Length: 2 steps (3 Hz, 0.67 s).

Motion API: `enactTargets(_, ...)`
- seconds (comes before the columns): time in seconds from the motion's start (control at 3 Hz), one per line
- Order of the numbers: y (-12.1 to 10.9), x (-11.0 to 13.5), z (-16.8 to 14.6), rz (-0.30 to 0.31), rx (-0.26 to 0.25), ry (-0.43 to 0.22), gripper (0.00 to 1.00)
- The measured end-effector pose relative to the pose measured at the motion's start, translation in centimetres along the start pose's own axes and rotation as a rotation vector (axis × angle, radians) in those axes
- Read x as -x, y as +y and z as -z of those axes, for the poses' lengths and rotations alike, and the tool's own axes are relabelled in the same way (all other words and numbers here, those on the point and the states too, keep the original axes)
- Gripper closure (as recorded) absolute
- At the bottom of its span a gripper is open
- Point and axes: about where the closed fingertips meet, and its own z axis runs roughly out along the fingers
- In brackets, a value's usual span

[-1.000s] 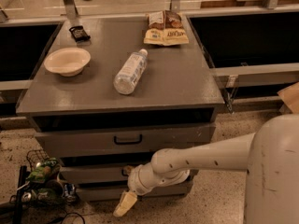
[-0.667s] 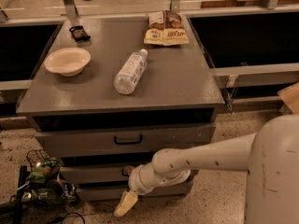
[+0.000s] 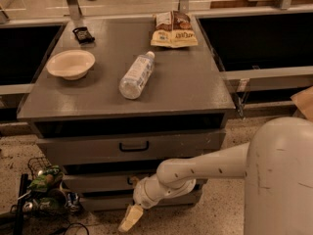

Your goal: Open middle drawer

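Observation:
The grey cabinet has three stacked drawer fronts. The middle drawer [image 3: 95, 182] is a grey front below the top drawer [image 3: 88, 150], and it looks pushed in. Its small black handle [image 3: 131, 181] is partly hidden by my wrist. My white arm [image 3: 205, 166] reaches in from the right across the lower drawers. My gripper [image 3: 130, 219] hangs low in front of the bottom drawer [image 3: 105, 202], below the middle drawer's handle and near the floor, pointing down and to the left. It holds nothing that I can see.
On the cabinet top [image 3: 176, 89] lie a clear plastic bottle [image 3: 136, 75], a cream bowl [image 3: 71, 63], a snack bag [image 3: 173, 29] and a small black item [image 3: 83, 34]. A wire basket with clutter [image 3: 44, 190] sits on the floor at the left. The upper part of my white arm is at the right.

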Motion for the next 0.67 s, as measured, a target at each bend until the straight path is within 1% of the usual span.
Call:
enactTargets(0.33,0.25,-0.21,-0.18,-0.005,0.01,0.0,0.0)
enactTargets(0.67,0.61,-0.17,-0.28,-0.002,0.013,-0.013,0.0)
